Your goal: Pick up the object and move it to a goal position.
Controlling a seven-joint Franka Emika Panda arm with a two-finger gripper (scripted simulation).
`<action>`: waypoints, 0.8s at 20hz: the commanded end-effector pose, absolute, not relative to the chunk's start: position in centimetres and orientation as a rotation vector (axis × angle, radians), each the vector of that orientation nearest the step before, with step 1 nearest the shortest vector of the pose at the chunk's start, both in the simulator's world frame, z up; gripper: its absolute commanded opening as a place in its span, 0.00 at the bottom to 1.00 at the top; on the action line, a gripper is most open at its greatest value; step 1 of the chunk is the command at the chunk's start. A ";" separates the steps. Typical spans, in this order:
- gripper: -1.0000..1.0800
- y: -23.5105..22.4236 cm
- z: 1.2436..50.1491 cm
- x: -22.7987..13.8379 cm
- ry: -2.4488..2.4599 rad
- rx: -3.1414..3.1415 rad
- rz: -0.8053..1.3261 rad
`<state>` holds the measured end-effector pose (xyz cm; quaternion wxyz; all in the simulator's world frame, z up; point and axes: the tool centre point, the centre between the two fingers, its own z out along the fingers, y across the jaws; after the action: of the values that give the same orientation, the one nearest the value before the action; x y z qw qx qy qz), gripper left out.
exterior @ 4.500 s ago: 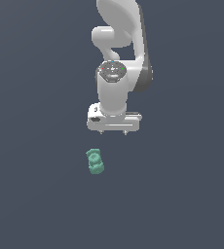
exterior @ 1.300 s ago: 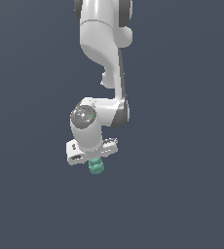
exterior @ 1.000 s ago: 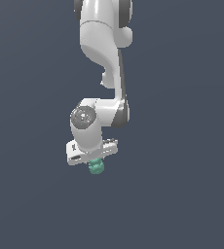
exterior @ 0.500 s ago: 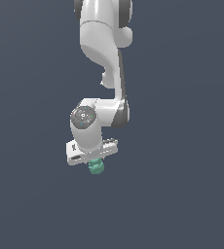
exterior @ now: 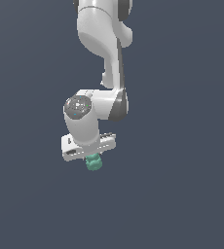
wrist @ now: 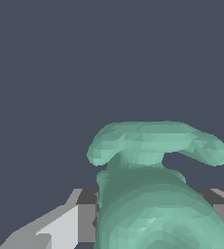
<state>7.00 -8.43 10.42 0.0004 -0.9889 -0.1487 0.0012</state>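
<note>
The gripper (exterior: 91, 158) is clamped on the unmarked teal object (exterior: 93, 163), fingers (wrist: 80, 221) flanking it.

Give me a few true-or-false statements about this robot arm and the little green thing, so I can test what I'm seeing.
1. The green object sits directly under the arm's tool. True.
2. The object is bright red. False: it is teal-green.
3. In the wrist view, the object fills much of the picture between the tool's two fingers. True.
4. The object lies far off to the exterior view's right, well clear of the arm. False: it is right at the tool.
5. Several other items surround the object. False: only plain dark ground shows.
</note>
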 end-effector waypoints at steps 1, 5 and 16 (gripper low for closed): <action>0.00 -8.9 12.3 6.8 -0.466 -3.107 0.001; 0.00 -9.8 16.2 6.3 -0.466 -3.107 0.001; 0.00 -12.8 28.9 4.9 -0.467 -3.106 0.000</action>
<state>5.12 -12.36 27.13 0.0002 -0.9889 -0.1485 -0.0002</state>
